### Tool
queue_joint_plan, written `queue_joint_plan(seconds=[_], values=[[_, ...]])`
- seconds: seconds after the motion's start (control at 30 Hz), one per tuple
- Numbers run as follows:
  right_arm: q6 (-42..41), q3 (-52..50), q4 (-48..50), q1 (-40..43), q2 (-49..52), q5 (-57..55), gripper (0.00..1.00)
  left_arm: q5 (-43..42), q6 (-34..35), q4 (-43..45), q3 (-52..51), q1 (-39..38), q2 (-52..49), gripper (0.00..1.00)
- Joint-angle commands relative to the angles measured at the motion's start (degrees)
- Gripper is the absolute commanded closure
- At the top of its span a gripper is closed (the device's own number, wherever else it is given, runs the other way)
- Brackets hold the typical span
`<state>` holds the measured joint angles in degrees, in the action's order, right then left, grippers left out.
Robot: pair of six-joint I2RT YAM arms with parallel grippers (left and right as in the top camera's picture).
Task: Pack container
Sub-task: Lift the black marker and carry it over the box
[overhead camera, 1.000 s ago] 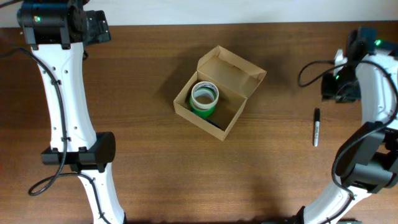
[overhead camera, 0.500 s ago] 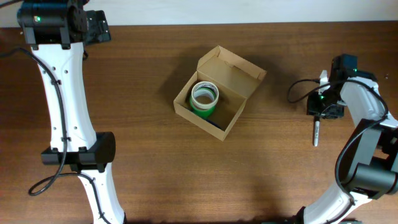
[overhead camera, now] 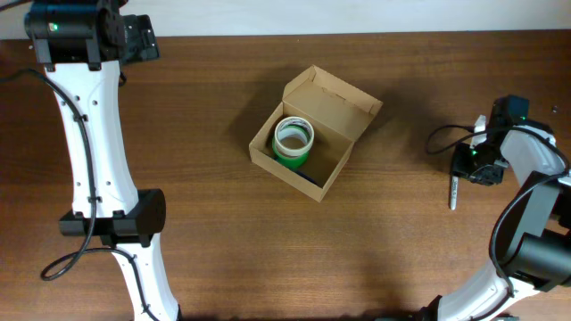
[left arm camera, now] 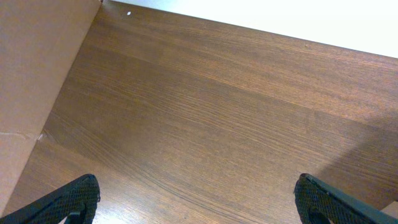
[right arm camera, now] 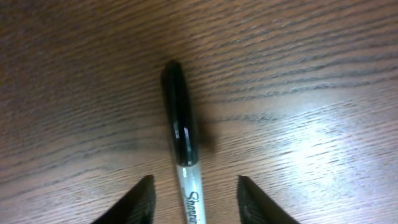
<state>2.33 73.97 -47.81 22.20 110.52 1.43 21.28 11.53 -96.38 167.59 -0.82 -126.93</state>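
Note:
The container (overhead camera: pixel 343 102), a small tan cardboard box with its flap lid open, sits mid-table with a green and white tape roll (overhead camera: pixel 293 140) inside. A black marker (overhead camera: pixel 453 192) lies on the table at the right. My right gripper (overhead camera: pixel 467 168) is low over the marker's upper end. In the right wrist view the marker (right arm camera: pixel 179 134) lies between the open fingers (right arm camera: pixel 194 182), which do not touch it. My left gripper (left arm camera: pixel 196 193) is open and empty over bare wood; its arm is at the far left back (overhead camera: pixel 134 40).
The table's back edge meets a white wall (left arm camera: pixel 298 18). A tan panel (left arm camera: pixel 31 81) fills the left of the left wrist view. The left arm's white links (overhead camera: pixel 94 160) run down the table's left side.
My right arm has swung forward and down from the far right back, and its open gripper is now over the marker. The left arm, box and tape roll have not moved.

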Motion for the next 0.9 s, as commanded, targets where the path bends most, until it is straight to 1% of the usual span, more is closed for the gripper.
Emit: queue_joint_plan(seconds=[0.0, 0.1, 0.3, 0.33, 0.43, 0.5, 0.63, 0.73, 0.77, 0.87], values=[[-1.0, -1.6, 0.8, -0.2, -1.4, 1.4, 0.54, 0.2, -0.5, 0.1, 0.4, 0.3, 1.8, 0.0], [-1.7, -3.4, 2.1, -0.8, -1.4, 1.1, 0.54, 0.2, -0.5, 0.1, 0.4, 0.3, 1.8, 0.0], [-7.1, -5.3, 2.9, -0.8, -1.4, -2.3, 0.55, 0.2, -0.5, 0.0, 0.5, 0.3, 1.8, 0.0], [-7.3, -5.3, 2.8, -0.8, -1.4, -2.3, 0.58, 0.2, -0.5, 0.0, 0.5, 0.3, 1.8, 0.0], [-7.4, -5.3, 2.6, -0.8, -1.4, -2.3, 0.8, 0.2, -0.5, 0.1, 0.4, 0.3, 1.8, 0.0], [-8.7, -5.3, 2.5, -0.8, -1.4, -2.3, 0.89, 0.2, -0.5, 0.1, 0.5, 0.3, 1.8, 0.0], [-8.8, -5.3, 2.2, -0.8, -1.4, -2.3, 0.9, 0.2, -0.5, 0.1, 0.5, 0.3, 1.8, 0.0], [-8.8, -5.3, 2.2, -0.8, -1.4, -2.3, 0.92, 0.2, -0.5, 0.0, 0.4, 0.3, 1.8, 0.0], [-8.8, -5.3, 2.2, -0.8, -1.4, -2.0, 0.96, 0.2, -0.5, 0.0, 0.4, 0.3, 1.8, 0.0], [-8.8, -5.2, 2.2, -0.8, -1.4, -0.4, 0.96, 0.2, -0.5, 0.1, 0.5, 0.3, 1.8, 0.0]])
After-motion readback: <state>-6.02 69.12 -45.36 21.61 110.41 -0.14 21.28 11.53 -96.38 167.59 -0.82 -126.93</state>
